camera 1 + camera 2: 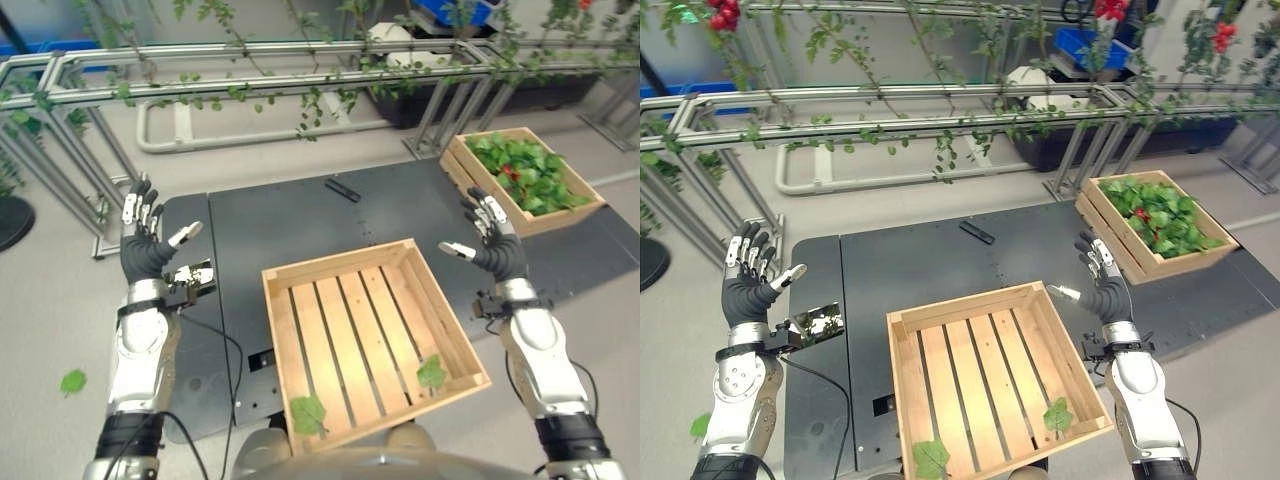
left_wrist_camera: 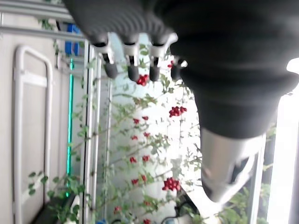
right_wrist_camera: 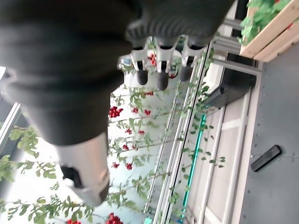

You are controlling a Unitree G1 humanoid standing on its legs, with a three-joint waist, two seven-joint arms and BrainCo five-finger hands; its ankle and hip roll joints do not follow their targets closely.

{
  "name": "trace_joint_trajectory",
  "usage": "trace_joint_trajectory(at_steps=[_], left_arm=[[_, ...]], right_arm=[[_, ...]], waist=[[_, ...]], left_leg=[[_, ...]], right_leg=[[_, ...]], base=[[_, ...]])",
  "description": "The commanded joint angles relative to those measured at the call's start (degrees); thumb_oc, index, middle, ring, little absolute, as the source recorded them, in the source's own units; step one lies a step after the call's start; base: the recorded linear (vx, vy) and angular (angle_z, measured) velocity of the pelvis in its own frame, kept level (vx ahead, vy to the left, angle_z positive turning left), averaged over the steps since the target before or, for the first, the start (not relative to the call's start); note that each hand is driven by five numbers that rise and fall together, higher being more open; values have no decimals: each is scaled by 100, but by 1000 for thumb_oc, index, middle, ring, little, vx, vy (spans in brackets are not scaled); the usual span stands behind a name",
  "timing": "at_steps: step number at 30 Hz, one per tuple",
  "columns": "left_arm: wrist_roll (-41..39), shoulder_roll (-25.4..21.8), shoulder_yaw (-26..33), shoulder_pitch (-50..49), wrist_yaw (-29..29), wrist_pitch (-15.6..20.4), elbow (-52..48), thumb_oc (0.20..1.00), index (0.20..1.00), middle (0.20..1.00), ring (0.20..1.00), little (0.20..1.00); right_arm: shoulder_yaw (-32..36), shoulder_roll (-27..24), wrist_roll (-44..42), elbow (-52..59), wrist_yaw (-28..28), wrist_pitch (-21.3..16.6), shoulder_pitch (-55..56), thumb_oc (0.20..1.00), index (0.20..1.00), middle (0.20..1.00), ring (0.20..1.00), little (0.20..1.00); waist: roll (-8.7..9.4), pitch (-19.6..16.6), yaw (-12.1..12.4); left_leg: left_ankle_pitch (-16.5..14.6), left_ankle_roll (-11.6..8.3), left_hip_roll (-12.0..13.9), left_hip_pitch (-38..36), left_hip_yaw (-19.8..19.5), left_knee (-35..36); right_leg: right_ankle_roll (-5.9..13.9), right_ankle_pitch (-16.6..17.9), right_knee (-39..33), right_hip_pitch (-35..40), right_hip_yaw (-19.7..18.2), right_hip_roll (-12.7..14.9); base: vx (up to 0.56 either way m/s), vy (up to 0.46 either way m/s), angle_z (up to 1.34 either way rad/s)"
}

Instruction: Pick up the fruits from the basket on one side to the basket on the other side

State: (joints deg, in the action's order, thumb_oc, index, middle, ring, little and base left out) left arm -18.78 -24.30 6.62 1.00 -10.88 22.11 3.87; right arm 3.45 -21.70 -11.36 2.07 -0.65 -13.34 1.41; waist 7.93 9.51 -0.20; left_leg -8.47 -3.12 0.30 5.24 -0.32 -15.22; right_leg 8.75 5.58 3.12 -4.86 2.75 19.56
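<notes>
Both hands are hanging raised, palms inward, holding nothing. Left hand (image 1: 146,250) is hovering past the left edge of the dark mat (image 1: 300,220), fingers straight and spread, thumb out. Right hand (image 1: 492,243) is hovering over the mat's right part, between the two crates, fingers likewise relaxed and released.

Empty wooden crate (image 1: 368,335) is sitting at the mat's near edge, centre, slatted bottom bare apart from two green leaves (image 1: 431,375) lying at its near side. Second wooden crate (image 1: 521,178) is resting at the mat's far right corner, packed with green leaves; a few red fruits (image 1: 510,172) are showing among them. The two crates are standing well apart.

Small black bar-shaped object (image 1: 342,189) is lying on the mat near its far edge. One loose leaf (image 1: 73,381) is lying on the floor off the mat's left side.

Metal rail frame (image 1: 250,70) with trailing vines is running behind the mat.
</notes>
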Motion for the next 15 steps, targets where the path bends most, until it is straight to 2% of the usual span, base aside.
trace_joint_trajectory(at_steps=[1, 2, 3, 4, 5, 6, 8, 9, 10, 11, 13, 14, 15], left_arm=[[191, -145, 21, 226, 28, 302, -337, 1000, 1000, 1000, 1000, 1000], [189, -131, 28, 210, 33, 300, -334, 1000, 1000, 1000, 1000, 1000], [166, -113, 62, 155, 58, 271, -344, 1000, 1000, 1000, 1000, 1000], [166, -113, 62, 155, 58, 271, -344, 1000, 1000, 1000, 1000, 1000], [137, -113, 107, 70, 91, 284, -385, 1000, 1000, 1000, 1000, 1000], [79, -97, 114, 61, 104, 291, -403, 1000, 1000, 1000, 1000, 1000], [78, -125, 39, 146, 102, 258, -398, 1000, 1000, 1000, 1000, 1000], [83, -131, -31, 256, 119, 261, -376, 1000, 1000, 1000, 1000, 1000], [51, -102, -77, 335, 131, 241, -346, 1000, 1000, 1000, 1000, 1000], [-17, -58, -154, 429, 174, 215, -290, 1000, 1000, 1000, 1000, 1000], [20, -61, -232, 461, 252, 240, -323, 1000, 1000, 1000, 1000, 1000], [60, -100, -292, 490, 277, 226, -365, 1000, 1000, 1000, 1000, 1000], [97, -76, -294, 441, 292, 228, -366, 1000, 1000, 1000, 1000, 1000]], right_arm=[[484, -243, -28, 280, -14, -281, -130, 1000, 1000, 1000, 1000, 1000], [460, -268, -16, 264, -19, -296, -164, 1000, 1000, 1000, 1000, 1000], [423, -287, -24, 252, 15, -289, -183, 1000, 1000, 1000, 1000, 1000], [423, -287, -24, 252, 15, -289, -183, 1000, 1000, 1000, 1000, 1000], [434, -344, -33, 213, 21, -295, -157, 1000, 1000, 1000, 1000, 1000], [434, -363, -120, 198, -2, -331, -159, 1000, 1000, 1000, 1000, 1000], [415, -416, -193, 158, -85, -407, -163, 1000, 1000, 1000, 1000, 1000], [441, -468, -231, 146, -100, -416, -177, 1000, 1000, 1000, 1000, 1000], [476, -503, -252, 147, -141, -423, -182, 1000, 1000, 1000, 1000, 1000], [531, -545, -248, 165, -182, -435, -167, 1000, 1000, 1000, 1000, 1000], [493, -527, -242, 184, -178, -427, -141, 1000, 1000, 1000, 1000, 1000], [521, -493, -241, 207, -210, -430, -73, 1000, 1000, 1000, 1000, 1000], [522, -471, -228, 177, -184, -388, -37, 1000, 1000, 1000, 1000, 1000]], waist=[[50, -16, 94], [38, 11, 146], [-12, 44, 166], [-12, 44, 166], [-50, 50, 226], [-77, 56, 226], [-154, 73, 208], [-162, 97, 118], [-132, 96, 13], [-90, 61, -140], [-99, 61, -132], [-196, 35, -169], [-186, 1, -207]], left_leg=[[-647, -32, 231, -114, 142, -491], [-574, -103, 346, -154, 90, -414], [-449, -200, 522, -207, -21, -282], [-449, -200, 522, -207, -21, -282], [-96, -362, 810, -244, -255, 72], [89, -432, 922, -196, -374, 230], [786, -696, 1238, -23, -595, 692], [942, -675, 1302, 134, -493, 736], [900, -524, 1350, 223, -28, 606], [733, -327, 1376, 285, 662, 217], [292, -289, 1143, 100, 818, -376], [376, -307, 1192, 52, 1029, 167], [317, -282, 1164, -50, 1042, 276]], right_leg=[[484, -208, 248, 75, 288, -23], [480, -276, 278, 87, 431, -103], [398, -523, 336, 140, 595, -247], [398, -523, 336, 140, 595, -247], [229, -807, 444, 162, 732, -584], [151, -908, 455, 176, 795, -724], [-37, -1131, 335, 215, 918, -1158], [-99, -1139, 205, 270, 1093, -1210], [-144, -1145, 158, 306, 1265, -1190], [-188, -1110, 134, 276, 1454, -1148], [-309, -1163, 145, 281, 1583, -1213], [-274, -1167, 120, 291, 1736, -1227], [-236, -1139, 87, 346, 1739, -1211]], base=[[89, -429, 64], [81, -484, 46], [51, -309, 27], [44, -462, 36], [-3, -449, 17], [-25, -611, 55], [-99, -415, 83], [-128, -313, 85], [-159, -269, 136], [-133, -207, 158], [-83, -109, 176], [-17, -10, 49], [22, 49, 6]])
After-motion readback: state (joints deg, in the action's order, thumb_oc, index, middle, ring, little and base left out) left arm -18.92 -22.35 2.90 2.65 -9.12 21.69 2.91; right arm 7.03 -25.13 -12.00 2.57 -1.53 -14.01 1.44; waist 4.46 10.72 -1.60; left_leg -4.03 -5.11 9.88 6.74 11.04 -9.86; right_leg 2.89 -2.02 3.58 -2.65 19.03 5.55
